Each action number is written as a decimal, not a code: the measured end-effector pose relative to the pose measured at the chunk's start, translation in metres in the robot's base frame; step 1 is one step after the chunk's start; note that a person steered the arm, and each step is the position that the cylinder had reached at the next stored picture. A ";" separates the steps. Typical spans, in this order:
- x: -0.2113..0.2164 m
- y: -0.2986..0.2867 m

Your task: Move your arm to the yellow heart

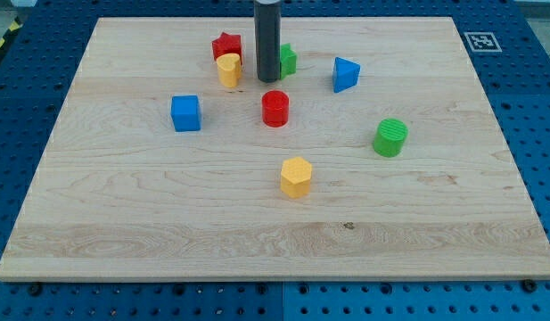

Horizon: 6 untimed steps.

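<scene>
The yellow heart [228, 69] stands near the view's top centre-left, touching the red star [225, 45] behind it. My tip [267, 79] is the lower end of the dark rod coming down from the view's top. It sits just to the right of the yellow heart, a small gap apart, and directly left of a green block [287, 60] that the rod partly hides. A red cylinder [275, 108] lies just below the tip.
A blue cube [185, 113] lies at the left, a blue triangular block [346, 74] at the upper right, a green cylinder [390, 137] at the right, a yellow hexagonal block [295, 176] below centre. The wooden board [123, 232] lies on a blue perforated table.
</scene>
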<state>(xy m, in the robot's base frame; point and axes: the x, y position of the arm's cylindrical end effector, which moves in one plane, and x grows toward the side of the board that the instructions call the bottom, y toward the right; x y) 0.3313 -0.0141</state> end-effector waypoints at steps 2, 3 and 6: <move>0.042 -0.011; 0.042 -0.051; -0.024 -0.112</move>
